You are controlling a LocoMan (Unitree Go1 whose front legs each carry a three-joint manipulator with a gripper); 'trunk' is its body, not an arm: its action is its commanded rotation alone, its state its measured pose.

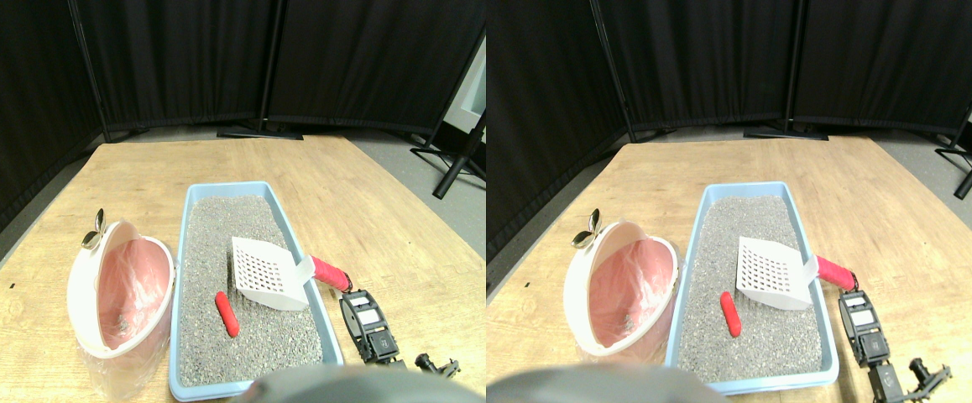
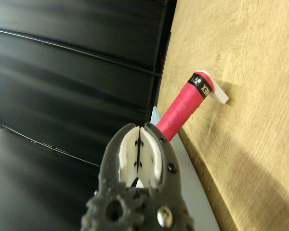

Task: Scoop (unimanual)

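My hand (image 2: 140, 144) pressed together, empty, just short of the scoop's (image 1: 266, 273) pink handle (image 2: 183, 107). Scoop lies in the blue litter tray (image 1: 311, 306), handle over its rim. Handle label unreadable.

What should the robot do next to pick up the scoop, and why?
Probably open the end effector and ease it forward around the scoop's pink handle. The wrist view shows its white pads pressed together with nothing between them, and the handle lies just past them, not held. The scoop rests in the litter tray near the red piece.
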